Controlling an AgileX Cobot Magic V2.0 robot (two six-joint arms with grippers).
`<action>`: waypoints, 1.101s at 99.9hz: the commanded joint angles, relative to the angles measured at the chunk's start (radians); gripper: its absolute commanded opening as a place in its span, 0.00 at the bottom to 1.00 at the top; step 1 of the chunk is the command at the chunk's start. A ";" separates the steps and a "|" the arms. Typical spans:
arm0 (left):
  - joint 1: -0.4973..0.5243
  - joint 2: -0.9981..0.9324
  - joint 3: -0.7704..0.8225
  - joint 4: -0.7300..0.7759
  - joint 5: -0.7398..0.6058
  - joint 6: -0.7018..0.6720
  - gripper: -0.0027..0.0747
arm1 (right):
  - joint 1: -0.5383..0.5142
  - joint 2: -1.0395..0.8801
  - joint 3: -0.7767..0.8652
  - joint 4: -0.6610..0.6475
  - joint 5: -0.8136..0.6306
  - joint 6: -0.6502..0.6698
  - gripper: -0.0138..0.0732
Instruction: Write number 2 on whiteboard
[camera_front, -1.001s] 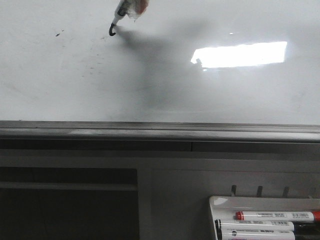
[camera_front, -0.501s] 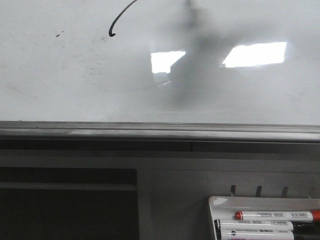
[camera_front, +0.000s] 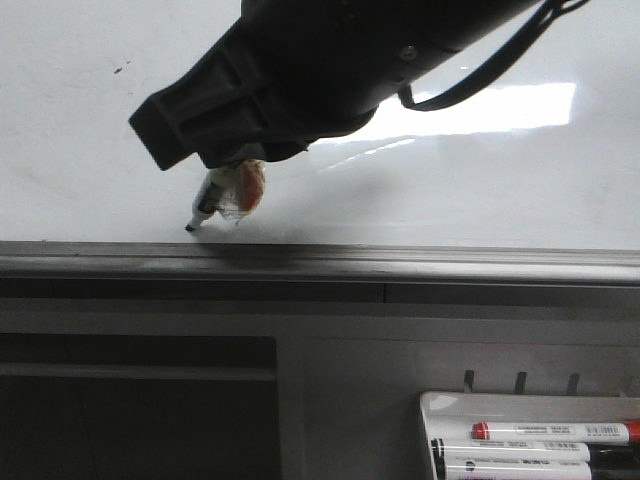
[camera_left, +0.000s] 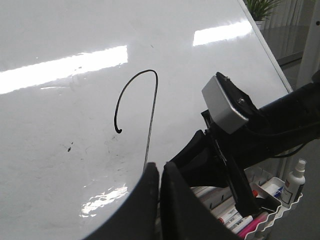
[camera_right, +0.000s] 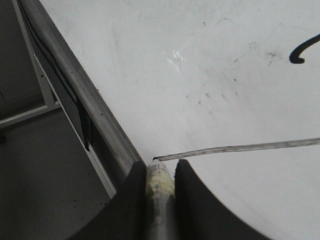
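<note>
— Count it off!
— One whiteboard (camera_front: 90, 150), one number 2 (camera_left: 145, 115) half-drawn: hook plus diagonal. Right gripper (camera_right: 161, 172) clamps one marker (camera_front: 215, 200), tip at seven o'clock, near the frame.
— Left gripper (camera_left: 160, 172)?
— Fingers together, empty.

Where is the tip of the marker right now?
In the front view the marker tip touches the whiteboard low on its left side, just above the grey frame, held by the right end effector at the end of the diagonal stroke.

Office or lab, wall whiteboard (camera_front: 90, 150), marker tray (camera_front: 440, 405), potted plant (camera_left: 262, 9)
</note>
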 joint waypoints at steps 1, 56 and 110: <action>0.002 0.010 -0.027 -0.029 -0.068 -0.011 0.01 | -0.024 -0.058 -0.005 0.057 -0.335 -0.015 0.07; 0.002 0.010 -0.027 -0.060 -0.063 -0.011 0.01 | -0.029 -0.522 0.142 0.057 -0.490 -0.027 0.07; 0.002 0.344 -0.478 -0.136 0.534 0.371 0.39 | 0.138 -0.502 0.086 -0.163 0.418 0.230 0.07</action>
